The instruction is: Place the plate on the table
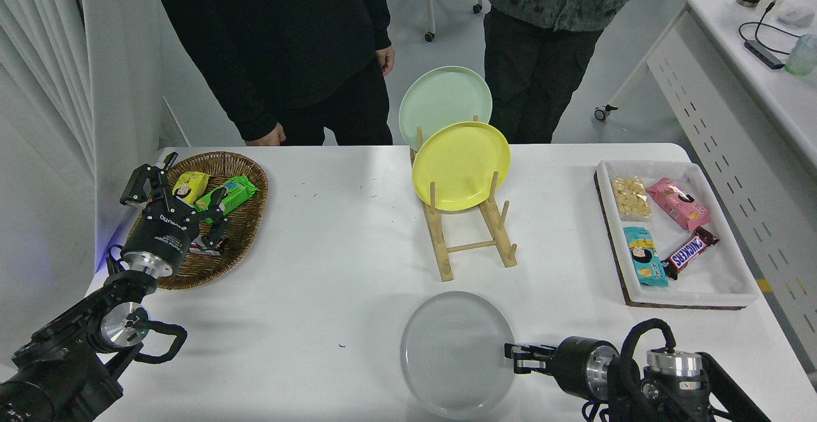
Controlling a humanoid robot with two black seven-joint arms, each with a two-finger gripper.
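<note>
The light-grey plate (454, 353) lies nearly flat, low over the white table (332, 249) near its front edge. I cannot tell if it touches the top. My right gripper (518, 357) comes in from the lower right and is shut on the plate's right rim. My left gripper (175, 195) is parked at the lower left, open and empty, over a wicker basket.
A wooden rack (473, 243) behind the grey plate holds a yellow plate (461, 165) and a mint-green plate (442, 93). The wicker basket (250, 230) of snacks is at left. A white tray (705, 285) of snacks is at right. Two people stand at the far side.
</note>
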